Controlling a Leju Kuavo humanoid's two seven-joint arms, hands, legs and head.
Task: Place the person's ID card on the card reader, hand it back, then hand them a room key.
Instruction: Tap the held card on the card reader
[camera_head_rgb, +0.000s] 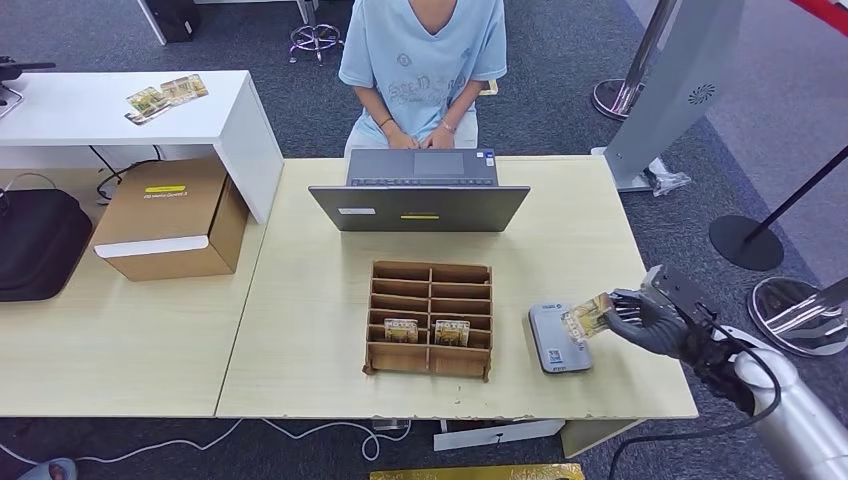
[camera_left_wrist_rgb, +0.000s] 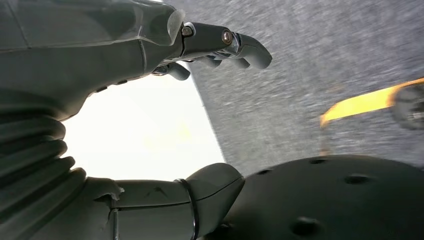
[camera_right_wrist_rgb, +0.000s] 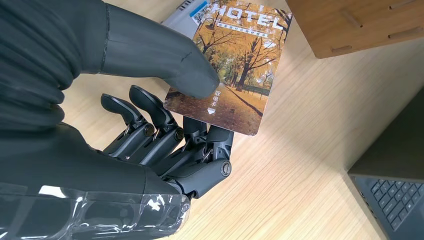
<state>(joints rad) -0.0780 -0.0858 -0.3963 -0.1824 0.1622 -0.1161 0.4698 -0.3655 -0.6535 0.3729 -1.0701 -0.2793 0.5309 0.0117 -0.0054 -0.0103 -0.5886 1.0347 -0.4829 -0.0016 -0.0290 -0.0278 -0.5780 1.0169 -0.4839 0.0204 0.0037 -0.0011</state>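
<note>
My right hand (camera_head_rgb: 650, 318) pinches a card (camera_head_rgb: 588, 316) printed with autumn trees and the word HOTEL, thumb on its face and fingers beneath. The card hangs tilted just over the right side of the grey card reader (camera_head_rgb: 555, 342), which lies flat on the table. In the right wrist view the card (camera_right_wrist_rgb: 232, 65) covers most of the reader (camera_right_wrist_rgb: 184, 11). A person (camera_head_rgb: 425, 60) in a light blue shirt sits at the far side. My left hand (camera_left_wrist_rgb: 150, 45) hangs over grey carpet, fingers apart, holding nothing.
A wooden slotted organizer (camera_head_rgb: 430, 318) left of the reader holds two cards (camera_head_rgb: 401, 330) in its front row. An open laptop (camera_head_rgb: 420, 190) stands before the person. A cardboard box (camera_head_rgb: 170, 215) and black bag (camera_head_rgb: 40, 240) sit left. Stanchion bases (camera_head_rgb: 745, 240) stand right.
</note>
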